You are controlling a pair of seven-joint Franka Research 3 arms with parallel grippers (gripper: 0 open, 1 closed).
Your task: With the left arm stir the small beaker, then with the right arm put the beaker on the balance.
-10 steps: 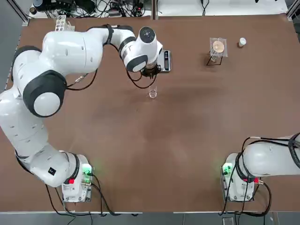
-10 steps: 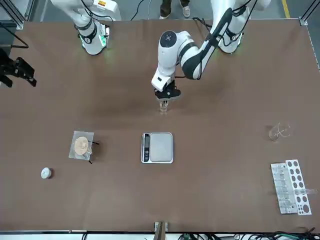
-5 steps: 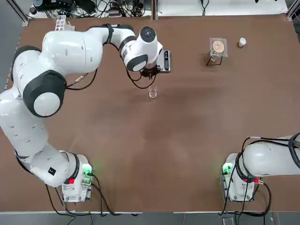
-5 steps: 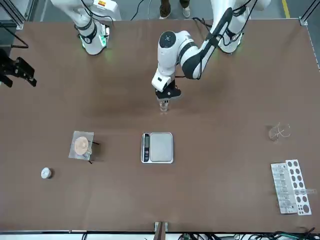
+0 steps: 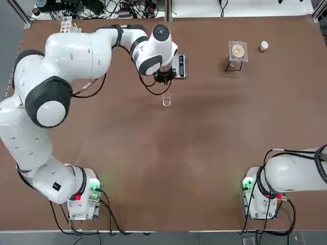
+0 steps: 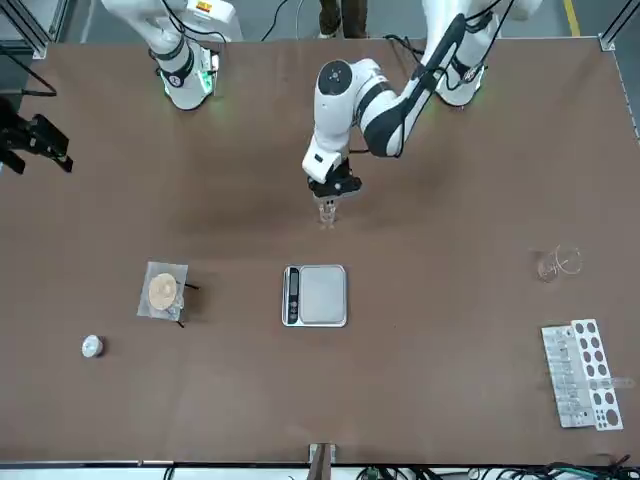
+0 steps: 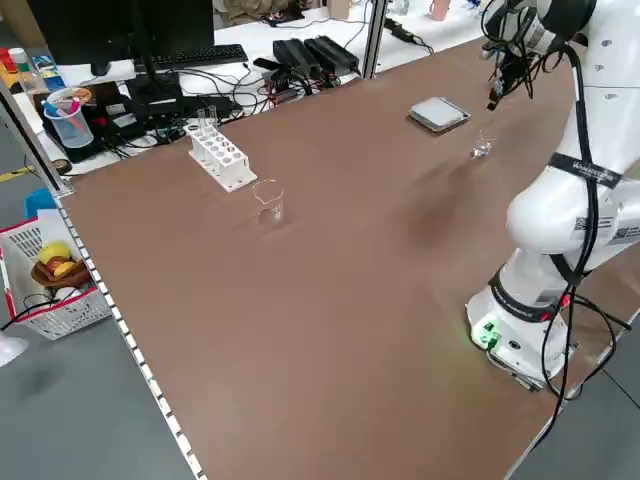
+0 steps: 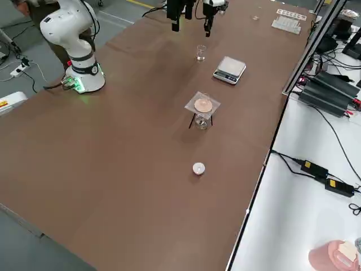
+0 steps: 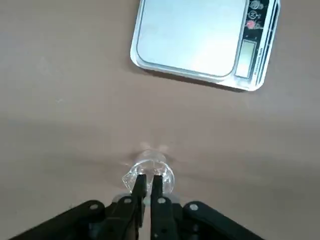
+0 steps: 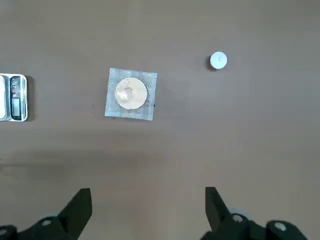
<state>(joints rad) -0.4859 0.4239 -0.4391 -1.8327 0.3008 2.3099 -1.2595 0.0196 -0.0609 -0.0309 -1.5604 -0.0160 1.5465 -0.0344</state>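
One small beaker (image 5: 166,101) stands on the brown surface (image 5: 204,148) near one balance (image 6: 316,295). The left hand (image 9: 147,186), fingers pressed together, hangs over the beaker's mouth. The right wrist view shows the right hand (image 10: 148,200), spread wide and empty.
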